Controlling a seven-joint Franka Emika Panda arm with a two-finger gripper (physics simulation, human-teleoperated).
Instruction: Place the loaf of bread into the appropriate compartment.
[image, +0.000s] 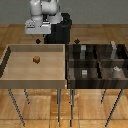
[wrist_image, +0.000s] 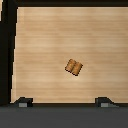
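Risk of a pinch gone wrong: loaf of bread (wrist_image: 74, 66) tiny, turned askew to fingertips (wrist_image: 23, 102) spread wide and empty. Sits alone on floor of light tan tray (image: 10, 75), near its middle. Beyond the tray, dark divided bin (image: 95, 75); easy to drop into wrong compartment (image: 82, 74) or clip a divider

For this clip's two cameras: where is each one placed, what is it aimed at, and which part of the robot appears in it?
Exterior view: raised, off the arm, looking over the light tan tray and dark divided bin; the white arm and its hand show behind the tray.
Wrist view: on the wrist, looking straight down at the tray floor; only two dark fingertips show, spread apart.
Shared: the loaf of bread, lying alone in the tray.
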